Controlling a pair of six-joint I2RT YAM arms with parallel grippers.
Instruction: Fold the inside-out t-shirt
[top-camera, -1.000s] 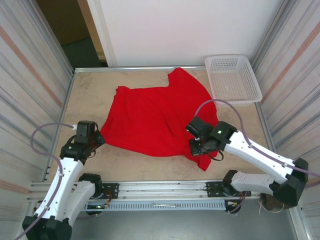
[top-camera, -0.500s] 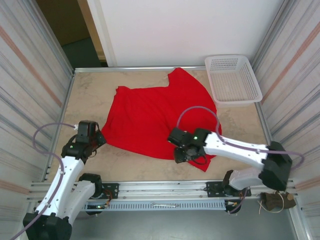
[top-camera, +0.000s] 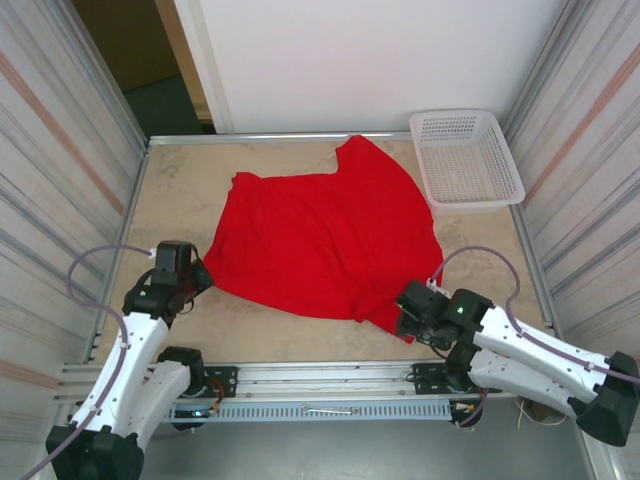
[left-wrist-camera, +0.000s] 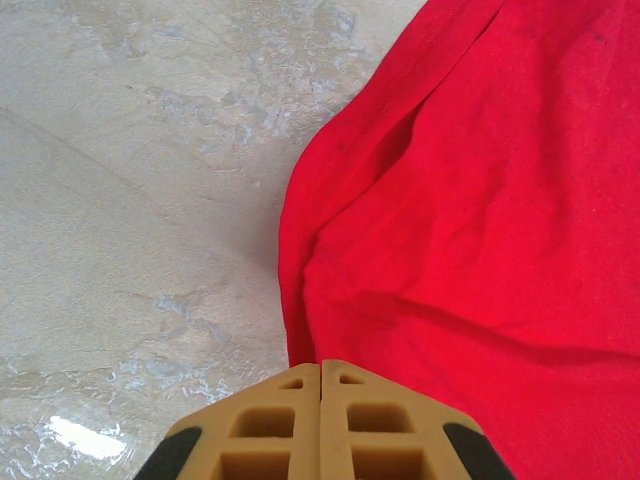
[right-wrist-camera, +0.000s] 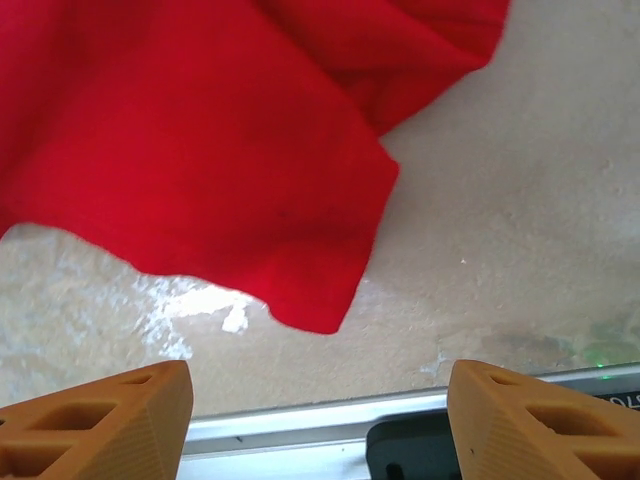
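The inside-out t-shirt (top-camera: 320, 235) is bright red and lies spread, rumpled, over the middle of the table. My left gripper (top-camera: 197, 272) sits at its near-left corner. In the left wrist view its jaws (left-wrist-camera: 320, 366) are pressed together right at the shirt's edge (left-wrist-camera: 480, 200), and the folds of cloth run into the fingertips. My right gripper (top-camera: 408, 312) hangs at the shirt's near-right corner. Its fingers (right-wrist-camera: 320, 400) stand wide apart with nothing between them. A loose corner of the shirt (right-wrist-camera: 200, 150) lies on the table just ahead of them.
A white mesh basket (top-camera: 465, 155) stands at the far right corner. Bare marbled table (top-camera: 175, 190) shows left of the shirt and along the near edge. The metal rail (top-camera: 320, 375) runs below the right gripper, close under its fingers (right-wrist-camera: 300, 425).
My right gripper opened and let go of the shirt's near-right part, then drew back to the near right. The left arm has not moved.
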